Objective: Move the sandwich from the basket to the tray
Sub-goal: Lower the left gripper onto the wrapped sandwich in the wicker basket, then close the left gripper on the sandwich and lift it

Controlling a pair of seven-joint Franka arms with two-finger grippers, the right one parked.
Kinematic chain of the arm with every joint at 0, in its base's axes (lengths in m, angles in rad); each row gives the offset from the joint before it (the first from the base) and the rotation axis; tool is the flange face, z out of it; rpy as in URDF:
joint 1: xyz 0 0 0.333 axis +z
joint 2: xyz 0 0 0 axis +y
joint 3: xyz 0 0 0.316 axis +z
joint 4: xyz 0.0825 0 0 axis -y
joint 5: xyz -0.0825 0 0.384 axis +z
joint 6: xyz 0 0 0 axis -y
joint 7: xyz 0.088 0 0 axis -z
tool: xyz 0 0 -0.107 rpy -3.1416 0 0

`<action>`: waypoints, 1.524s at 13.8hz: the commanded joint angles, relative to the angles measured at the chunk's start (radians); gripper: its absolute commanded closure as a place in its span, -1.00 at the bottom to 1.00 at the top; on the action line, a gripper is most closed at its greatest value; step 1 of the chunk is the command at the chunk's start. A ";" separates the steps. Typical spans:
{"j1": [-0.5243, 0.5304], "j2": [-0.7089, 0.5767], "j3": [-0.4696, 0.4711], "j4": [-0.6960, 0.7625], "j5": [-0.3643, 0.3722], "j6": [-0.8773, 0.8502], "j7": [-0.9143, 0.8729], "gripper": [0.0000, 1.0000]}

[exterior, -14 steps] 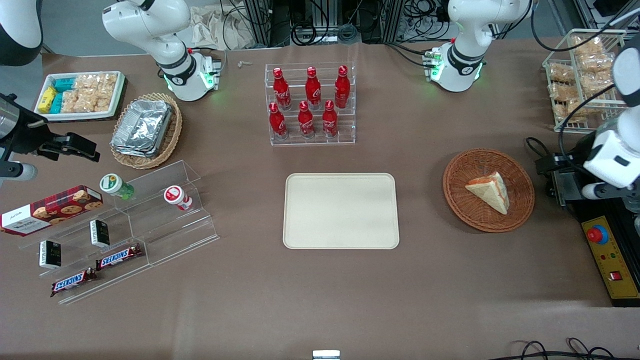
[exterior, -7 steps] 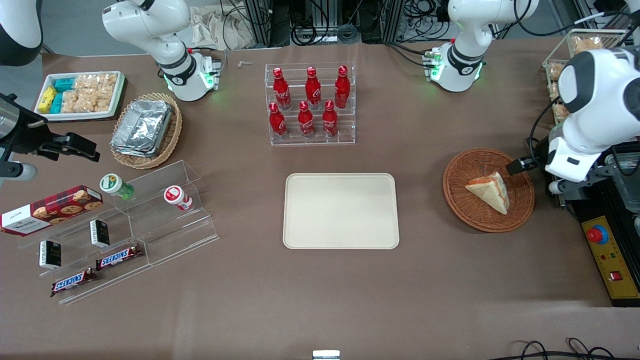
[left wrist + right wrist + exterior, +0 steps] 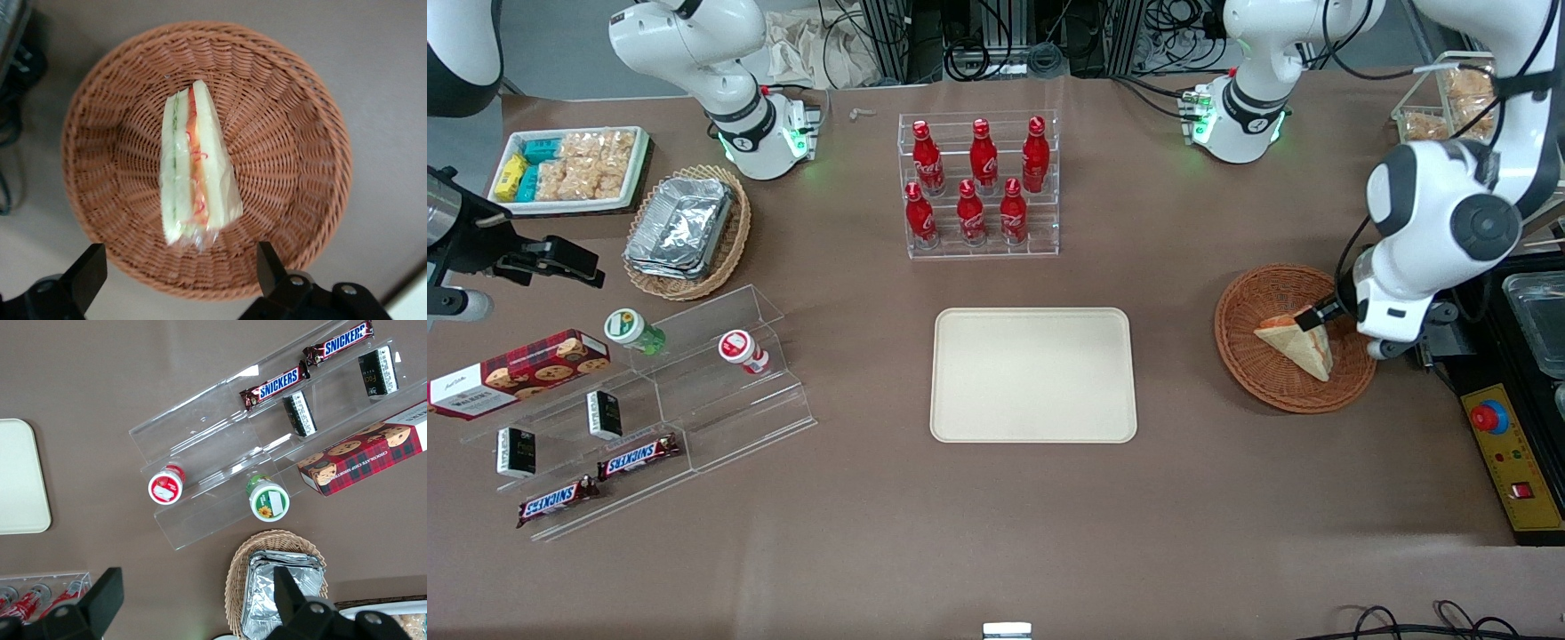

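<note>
While the hand hangs over the basket: the left arm's hand (image 3: 1320, 317) is above the middle of the round woven basket (image 3: 1238, 357), at the working arm's end of the surface.
Hand state: empty, with its two fingers (image 3: 90, 275) spread wide.
Sandwich: the wedge (image 3: 1298, 342) lies in the middle of the basket, on its side, wrapped in clear film, with red and green filling along the edge that faces up.
Key relation: in the wrist view the sandwich (image 3: 197, 173) has its long axis running crosswise to the line between the fingers. The gap between them looks wider than the wedge is thick.
Offset: the hand (image 3: 180, 283) is over the basket's middle, roughly above the sandwich.
Next move, as a judgement: shift along the wedge's length until centred, then go straight down. No turn of the wrist looks needed.
Risk: soft bread and slippery film may slide or squash under a hard squeeze.
Tray: the cream tray (image 3: 1033, 373) lies flat mid-surface, well apart from the basket, toward the parked arm's end.
Surface: plain brown, with a bare stretch between basket and tray.
Room: a rack of red bottles (image 3: 978, 187) stands farther from the front camera than the tray. A yellow control box (image 3: 1516, 462) lies near the basket.
</note>
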 commanded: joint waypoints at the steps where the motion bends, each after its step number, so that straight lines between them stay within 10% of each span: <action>1: -0.008 0.077 0.003 0.004 0.015 0.078 -0.092 -1.00; 9: 0.003 0.137 0.008 -0.021 0.015 0.143 -0.106 -0.98; 16: -0.006 0.140 0.007 0.005 0.036 0.130 -0.206 0.96; 21: -0.010 0.122 -0.001 0.150 0.042 -0.101 -0.204 1.00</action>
